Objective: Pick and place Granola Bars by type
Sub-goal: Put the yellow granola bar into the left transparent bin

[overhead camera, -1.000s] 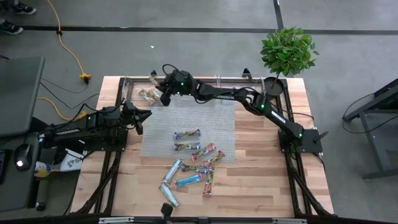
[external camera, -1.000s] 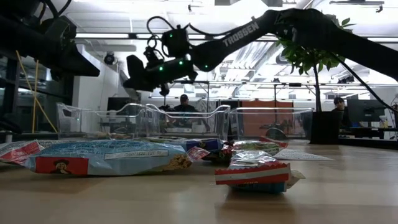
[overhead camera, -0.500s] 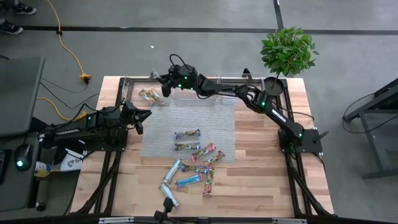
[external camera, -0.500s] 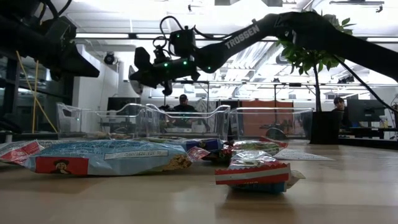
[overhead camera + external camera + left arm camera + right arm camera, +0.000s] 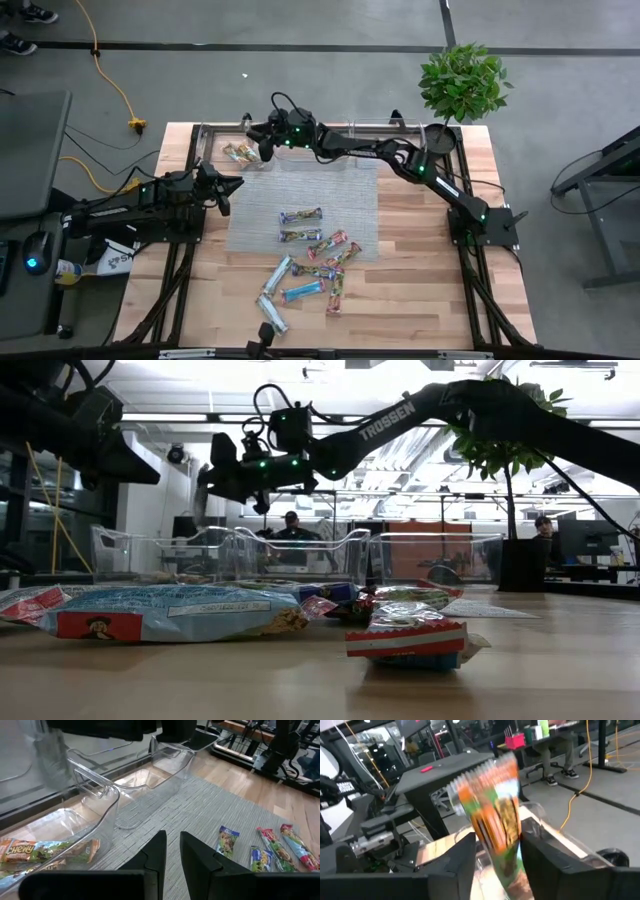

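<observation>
1. A wooden table [image 5: 420, 300] seen from above, with a grey mat [image 5: 305, 195] in its middle; every place below is given from this mat
2. The right arm [image 5: 400, 160] stretches along the mat's far edge. The right gripper [image 5: 262, 140] hangs above the mat's far left corner
3. The left gripper [image 5: 172, 837] waits just off the mat's left edge, its claw showing only a slim gap and holding nothing
4. A row of clear bins [image 5: 320, 155] lines the mat's far edge. The end bin at the far left corner already holds a few bars [image 5: 240, 153]
5. About ten loose granola bars [image 5: 310, 265] lie on the mat's near half and spill onto the wood just past its near edge
6. One bar in an orange and green wrapper [image 5: 495, 825] sits in the right claw, blurred; whether it is clamped or just let go cannot be told
7. Step in hand, as a judgement: dropping this bar into the end bin. Next the right arm would need to come back over the mat and choose a matching wrapper
8. Readable writing: "TROSSEN" [image 5: 385, 418] on the right arm, and "CHEWY" [image 5: 20, 849] on a binned wrapper
</observation>
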`<control>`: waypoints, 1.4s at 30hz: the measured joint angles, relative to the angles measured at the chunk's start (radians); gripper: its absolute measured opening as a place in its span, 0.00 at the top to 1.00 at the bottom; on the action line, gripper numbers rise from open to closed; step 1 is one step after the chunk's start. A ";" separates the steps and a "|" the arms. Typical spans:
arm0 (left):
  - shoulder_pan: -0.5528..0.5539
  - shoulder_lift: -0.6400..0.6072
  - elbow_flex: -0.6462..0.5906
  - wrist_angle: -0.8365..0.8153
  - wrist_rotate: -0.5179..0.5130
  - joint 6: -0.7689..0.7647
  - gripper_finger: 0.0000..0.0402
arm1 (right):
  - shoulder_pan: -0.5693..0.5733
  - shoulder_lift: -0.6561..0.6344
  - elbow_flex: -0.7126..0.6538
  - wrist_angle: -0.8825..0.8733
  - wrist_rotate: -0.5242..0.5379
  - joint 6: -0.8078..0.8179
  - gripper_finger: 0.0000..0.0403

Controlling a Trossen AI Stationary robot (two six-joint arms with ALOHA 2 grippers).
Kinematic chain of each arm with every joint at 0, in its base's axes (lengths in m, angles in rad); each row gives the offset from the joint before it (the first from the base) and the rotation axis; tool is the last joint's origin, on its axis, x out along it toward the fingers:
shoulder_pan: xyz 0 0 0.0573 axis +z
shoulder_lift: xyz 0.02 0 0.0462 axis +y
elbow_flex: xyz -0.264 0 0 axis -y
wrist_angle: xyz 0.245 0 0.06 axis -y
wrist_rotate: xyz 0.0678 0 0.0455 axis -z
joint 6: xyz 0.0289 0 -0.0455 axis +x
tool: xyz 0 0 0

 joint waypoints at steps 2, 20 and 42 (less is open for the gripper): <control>0.000 0.000 0.000 0.000 0.000 0.000 0.87 | 0.000 0.000 0.000 0.000 0.011 0.000 0.61; 0.000 0.000 0.000 0.000 0.001 -0.001 0.87 | 0.025 -0.184 0.001 -0.272 -0.156 -0.227 0.58; 0.000 0.000 0.000 0.009 0.087 -0.003 0.87 | 0.471 -0.433 -0.002 -0.985 0.336 -0.426 0.59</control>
